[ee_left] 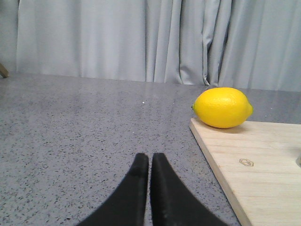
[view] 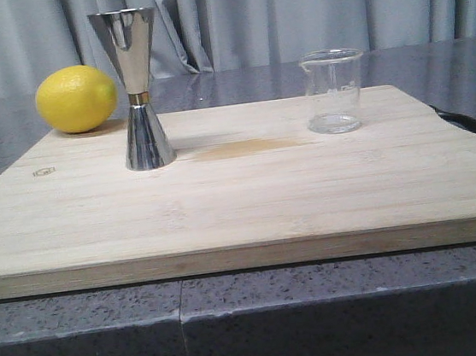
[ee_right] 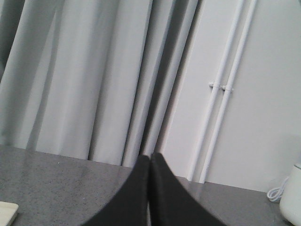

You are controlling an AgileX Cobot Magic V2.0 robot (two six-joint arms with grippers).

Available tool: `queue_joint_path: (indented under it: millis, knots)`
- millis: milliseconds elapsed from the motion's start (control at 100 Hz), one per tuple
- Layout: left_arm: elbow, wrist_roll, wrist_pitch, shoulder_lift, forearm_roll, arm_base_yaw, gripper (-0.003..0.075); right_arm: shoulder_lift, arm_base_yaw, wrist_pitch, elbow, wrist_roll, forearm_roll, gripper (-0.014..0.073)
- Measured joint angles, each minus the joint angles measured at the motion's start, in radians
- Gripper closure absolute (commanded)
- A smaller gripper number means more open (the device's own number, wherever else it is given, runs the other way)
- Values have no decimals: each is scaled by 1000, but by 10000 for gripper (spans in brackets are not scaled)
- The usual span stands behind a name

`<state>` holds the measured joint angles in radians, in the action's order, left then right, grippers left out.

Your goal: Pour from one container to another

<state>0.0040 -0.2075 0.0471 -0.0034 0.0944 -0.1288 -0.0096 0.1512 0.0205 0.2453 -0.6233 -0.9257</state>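
A clear glass beaker (view: 333,91) with a pouring lip stands upright on the right part of a wooden board (view: 241,203). A tall shiny steel jigger (view: 138,90), hourglass-shaped with a gold band at its waist, stands upright on the board's left part. Neither gripper shows in the front view. My left gripper (ee_left: 150,160) is shut with nothing in it, low over the grey counter to the left of the board. My right gripper (ee_right: 150,159) is shut and empty, facing curtains and a wall, away from the board.
A yellow lemon (view: 76,98) lies at the board's far left corner, seen also in the left wrist view as the lemon (ee_left: 222,107). A faint brownish stain (view: 243,148) marks the board between jigger and beaker. A white object (ee_right: 291,200) with a cable sits off to the right.
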Motion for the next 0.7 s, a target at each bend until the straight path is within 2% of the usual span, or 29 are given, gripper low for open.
queue_joint_path:
  millis: [60,160,230,410,570,700]
  knots:
    - [0,0,0,0,0,0,739,0,0,5,-2,0,64,666]
    - [0,0,0,0,0,0,739,0,0,45,-2,3,346,666]
    - [0,0,2,0,0,0,739,0,0,86,-6,54,464,666]
    - [0,0,2,0,0,0,739,0,-2,114,-62,212,562,666]
    - [0,0,2,0,0,0,739,0,-6,116,-159,448,685,666]
    - [0,0,2,0,0,0,739,0,-6,81,-225,529,717,666]
